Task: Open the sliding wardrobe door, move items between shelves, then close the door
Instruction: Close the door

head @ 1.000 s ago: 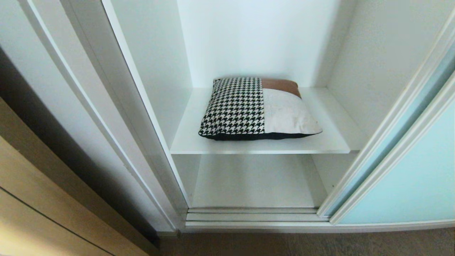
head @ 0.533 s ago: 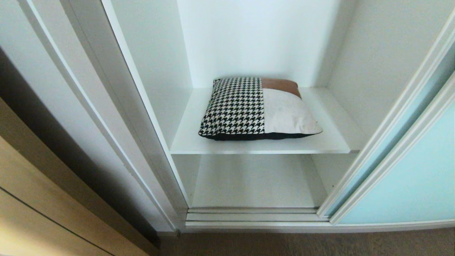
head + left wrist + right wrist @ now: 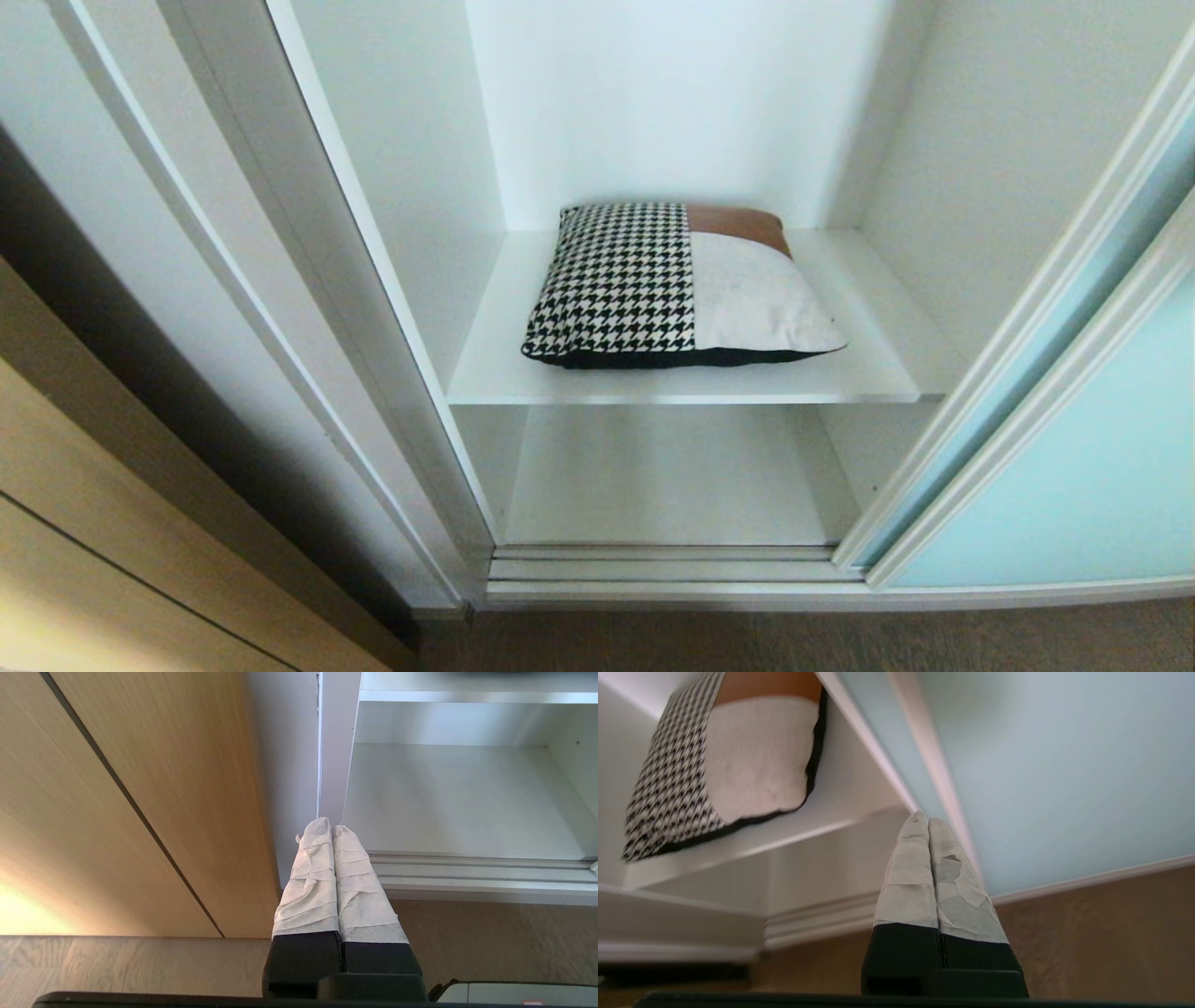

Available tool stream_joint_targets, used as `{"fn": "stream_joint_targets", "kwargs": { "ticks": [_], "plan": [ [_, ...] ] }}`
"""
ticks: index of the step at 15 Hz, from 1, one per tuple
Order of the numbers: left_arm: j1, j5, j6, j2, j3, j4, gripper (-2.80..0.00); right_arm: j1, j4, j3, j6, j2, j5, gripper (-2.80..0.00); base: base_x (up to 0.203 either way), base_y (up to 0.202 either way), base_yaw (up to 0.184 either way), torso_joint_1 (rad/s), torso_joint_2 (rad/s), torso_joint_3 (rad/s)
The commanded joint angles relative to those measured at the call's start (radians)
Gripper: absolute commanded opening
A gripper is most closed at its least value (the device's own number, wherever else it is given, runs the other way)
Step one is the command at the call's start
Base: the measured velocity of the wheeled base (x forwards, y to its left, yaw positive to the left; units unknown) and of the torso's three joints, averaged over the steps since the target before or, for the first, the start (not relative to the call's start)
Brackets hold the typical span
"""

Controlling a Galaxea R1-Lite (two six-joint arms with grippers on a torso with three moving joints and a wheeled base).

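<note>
**Door open, cushion waiting on the upper shelf**

From my head camera, the sliding wardrobe door (image 3: 1074, 485) stands pushed aside to my right, leaving the compartment open. The cushion (image 3: 677, 285) lies flat on the upper shelf (image 3: 868, 378), roughly centred, houndstooth half to my left. The lower shelf (image 3: 663, 476) beneath it has nothing on it. Neither of my arms shows in this view.

From my left wrist, my left gripper (image 3: 326, 828) has its taped fingers pressed together on nothing. It hangs well above the floor (image 3: 490, 938), in front of the wardrobe's left frame post, beside a wood-grain cabinet (image 3: 140, 788). I judge this arm parked.

From my right wrist, my right gripper (image 3: 923, 819) is also closed and empty, fingertips pointing toward the door's frame edge, with the cushion (image 3: 724, 770) off to one side on its shelf, well apart from my fingers.

I judge the opening step done and the moving step just starting. Next I would need to spread my right fingers, swing in over the shelf's front edge, and pinch the cushion's near edge. It is soft and should sag when lifted, so a deep bite seems wise.
</note>
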Motion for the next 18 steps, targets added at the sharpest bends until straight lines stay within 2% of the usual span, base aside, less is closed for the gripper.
{"fn": "stream_joint_targets", "kwargs": {
  "ticks": [1, 5, 12, 18],
  "plan": [
    [0.000, 0.000, 0.000, 0.003, 0.000, 0.000, -2.80, 0.032, 0.008, 0.008, 0.003, 0.031, 0.003, -2.80, 0.000, 0.000, 0.000, 0.000, 0.00, 0.000],
    [0.000, 0.000, 0.000, 0.003, 0.000, 0.000, -2.80, 0.058, -0.001, 0.009, 0.007, 0.095, -0.002, -2.80, 0.000, 0.000, 0.000, 0.000, 0.00, 0.000],
    [0.000, 0.000, 0.000, 0.001, 0.000, 0.000, -2.80, 0.066, -0.001, -0.101, 0.011, 0.198, -0.003, -2.80, 0.000, 0.000, 0.000, 0.000, 0.00, 0.000],
    [0.000, 0.000, 0.000, 0.001, 0.000, 0.000, -2.80, 0.086, -0.003, -0.129, 0.014, 0.251, -0.005, -2.80, 0.000, 0.000, 0.000, 0.000, 0.00, 0.000]
  ]
}}
